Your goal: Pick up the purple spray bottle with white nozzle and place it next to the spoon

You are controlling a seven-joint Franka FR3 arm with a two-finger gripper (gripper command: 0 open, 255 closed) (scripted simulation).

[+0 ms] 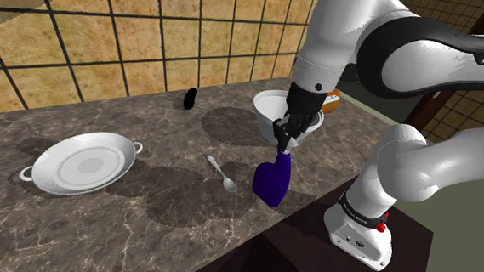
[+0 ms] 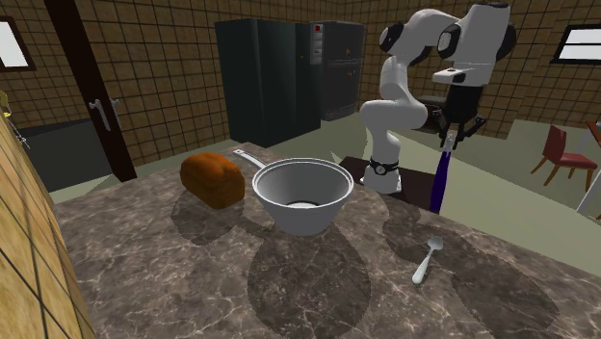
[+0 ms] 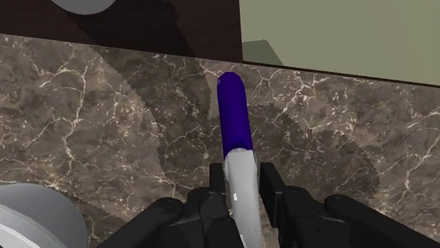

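Jaws are pinched tight on the white nozzle (image 3: 240,184) of the purple spray bottle (image 3: 234,116). The gripper (image 3: 242,184) has it from either side, and the purple body hangs straight out past the fingertips toward the marble counter (image 1: 152,238). Grab is done, I'd say. I honestly can't tell if the base is clear of the stone or just brushing it, since it sits right by the counter's edge.

The spoon (image 1: 223,176) lies flat on the counter just off to one side of the bottle, close but not touching. Behind the gripper is a big white bowl (image 1: 264,102), with a brown loaf (image 2: 212,179) just beyond it. Well past the spoon there's a white two-handled dish (image 1: 62,147).

So what's left is the easy half: a short slide over toward the spoon, set the bottle down upright beside it, let go. Nothing sits in between, just watch that edge.
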